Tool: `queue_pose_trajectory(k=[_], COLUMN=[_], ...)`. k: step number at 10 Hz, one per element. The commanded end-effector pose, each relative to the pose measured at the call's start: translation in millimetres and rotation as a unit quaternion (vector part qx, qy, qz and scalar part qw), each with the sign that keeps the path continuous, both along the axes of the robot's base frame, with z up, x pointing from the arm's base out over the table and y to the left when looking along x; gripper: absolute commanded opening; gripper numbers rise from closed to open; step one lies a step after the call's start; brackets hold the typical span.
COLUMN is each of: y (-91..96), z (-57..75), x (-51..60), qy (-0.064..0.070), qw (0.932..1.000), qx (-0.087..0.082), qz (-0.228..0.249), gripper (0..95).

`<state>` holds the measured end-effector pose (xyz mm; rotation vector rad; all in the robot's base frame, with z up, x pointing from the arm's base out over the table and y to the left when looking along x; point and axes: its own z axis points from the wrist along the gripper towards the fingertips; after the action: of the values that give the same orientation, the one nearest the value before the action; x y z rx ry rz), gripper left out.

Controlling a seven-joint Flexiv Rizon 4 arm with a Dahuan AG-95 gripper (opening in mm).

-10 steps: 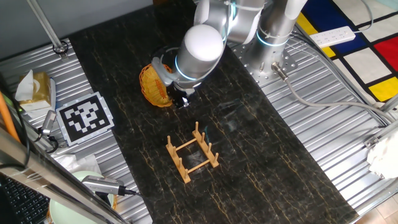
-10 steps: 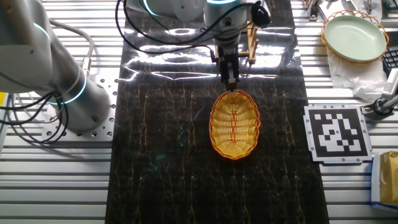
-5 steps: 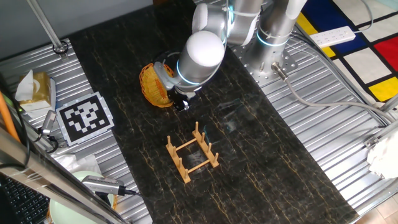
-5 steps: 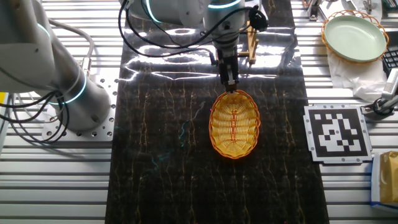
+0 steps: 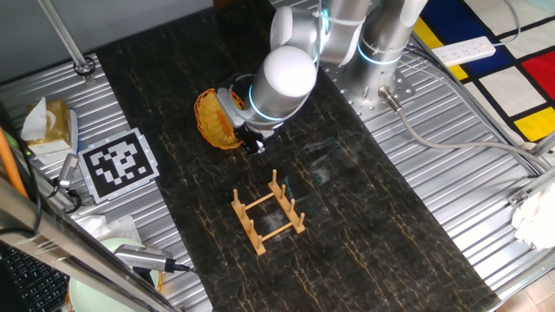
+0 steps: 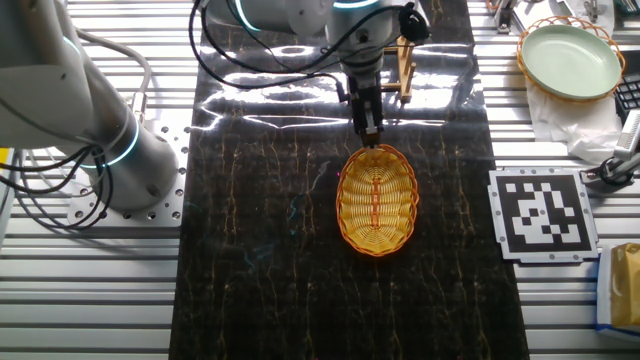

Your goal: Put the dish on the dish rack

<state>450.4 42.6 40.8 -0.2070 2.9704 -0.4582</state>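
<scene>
So the bench here is a dark marble-look strip running between ribbed metal panels, and there's a fair bit of clutter off on the metal sides: a black-and-white marker tag just beside the strip, a pale green plate sitting in a woven holder over a crumpled white cloth toward one far corner, and a yellowish box at the frame's edge past the tag. A second grey arm base sits on the metal panel on the other side of the strip. None of that is on the dark strip itself. The dish lies flat roughly mid-strip, open side up, orange-yellow woven lattice clearly visible. The dish rack stands upright further along the strip, apart from the dish, nothing in it; in the other fixed view it's mostly hidden behind the arm's wrist. The end effector points down at a tilt at the dish's rim on the rack-facing side, with its tips right at the rim. The fingers look close together there, maybe pinching the rim, but honestly I can't tell from either view whether it's actually clamped on or just touching. In one fixed view the big white wrist joint covers most of it.
</scene>
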Motion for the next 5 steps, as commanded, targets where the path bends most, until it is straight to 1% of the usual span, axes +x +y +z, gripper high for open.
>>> queue_pose_trajectory(k=[1,3,5], y=[0.0,-0.4,-1.6], z=[0.3,0.7,1.3], x=[1.1,2.1,6.9], qy=[-0.005,-0.006,-0.006], qw=[0.9999,0.9997,0.9993], qx=[-0.01,-0.02,-0.032], qz=[0.007,0.012,0.02], gripper=[0.0,0.0,0.0])
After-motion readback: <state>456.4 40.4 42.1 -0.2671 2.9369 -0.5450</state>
